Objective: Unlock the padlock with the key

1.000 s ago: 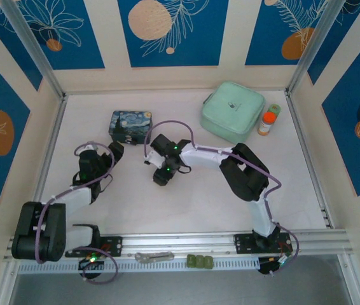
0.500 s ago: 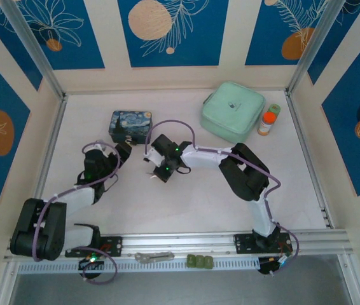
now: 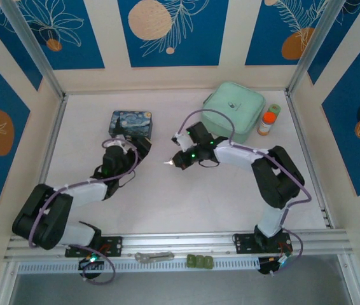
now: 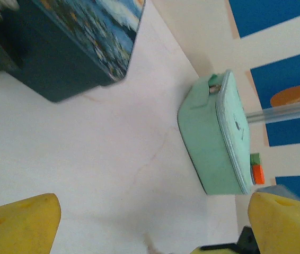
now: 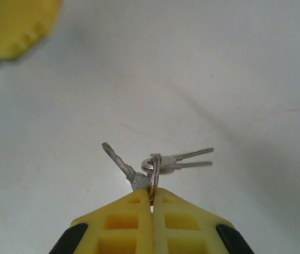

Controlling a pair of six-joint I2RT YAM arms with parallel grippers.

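1. Yellow fingers (image 5: 184, 225) of the right end effector (image 5: 152, 205) are pressed together with no gap. They pinch the key (image 5: 119, 159) by its head, along with its ring (image 5: 153, 168). The blade juts out ahead and to one side, and two more keys (image 5: 190, 157) splay from the ring to the other side.
2. The left end effector (image 4: 151, 225) is spread wide and holds nothing, with pale counter (image 4: 86, 159) showing between its fingers.
3. Just ahead of the left end effector sits the starry blue tin (image 3: 129, 121). A dark blur lies at the tin's near corner, but I cannot tell whether it is the padlock.
4. Farther out, past the right end effector, lies a mint zip case (image 3: 234, 113). An orange bottle (image 3: 268, 122) stands just beside its far side.
5. Between the two end effectors is a short stretch of bare counter, and the key tip points across it. In the right wrist view a finger of the left end effector is near the key but apart from it.
6. Behind both end effectors the counter runs open back to the base rail. The tin and the case close off the side ahead.
7. The left arm stretches diagonally from its base to the tin. The right arm folds at the elbow, and its forearm sweeps across toward the left arm.
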